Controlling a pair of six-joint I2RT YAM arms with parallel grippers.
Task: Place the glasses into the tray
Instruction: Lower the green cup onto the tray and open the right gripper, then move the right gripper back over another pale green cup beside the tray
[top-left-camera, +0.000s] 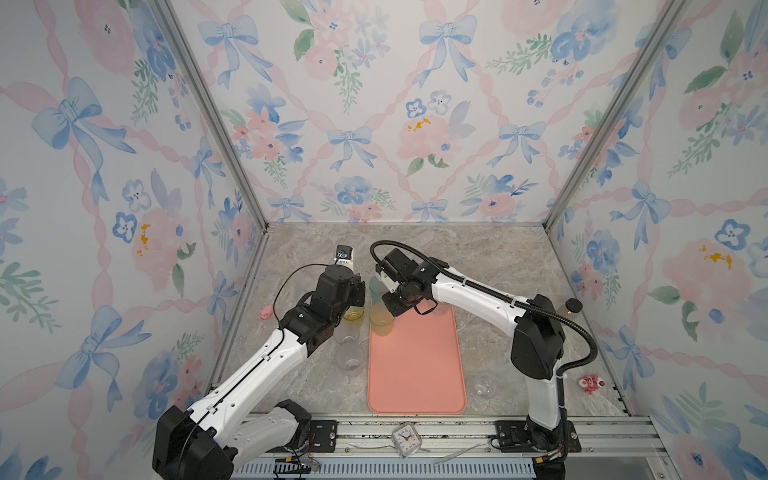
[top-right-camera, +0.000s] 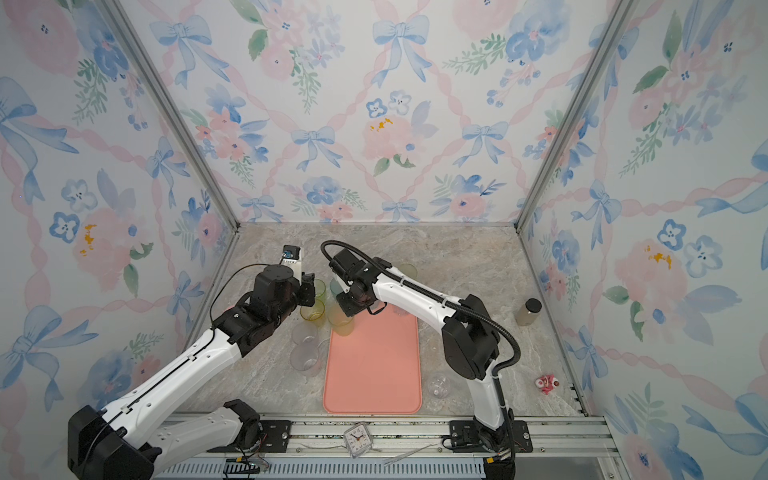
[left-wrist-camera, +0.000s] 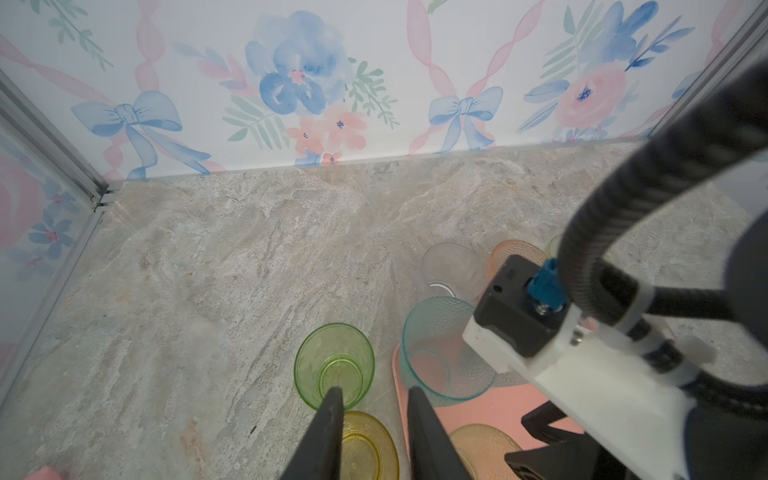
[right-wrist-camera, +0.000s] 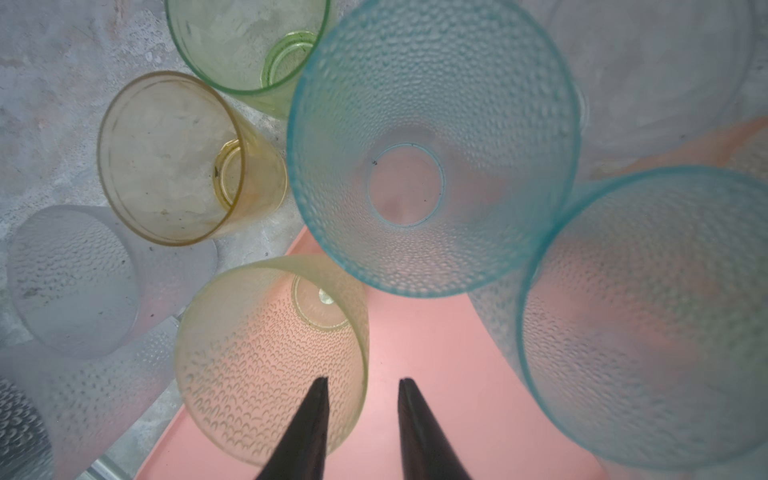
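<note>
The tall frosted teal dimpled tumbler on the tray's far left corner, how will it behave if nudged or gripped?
The tall frosted teal dimpled tumbler probably tips easily: its base looks much narrower than its rim. Thin translucent walls suggest it is light. The dimples should make it less slippery to grasp.

The white-shelled left arm (top-left-camera: 249, 374) and right arm (top-left-camera: 469, 293) had black joints; a ribbed black hose (left-wrist-camera: 665, 158) followed the right.
</note>
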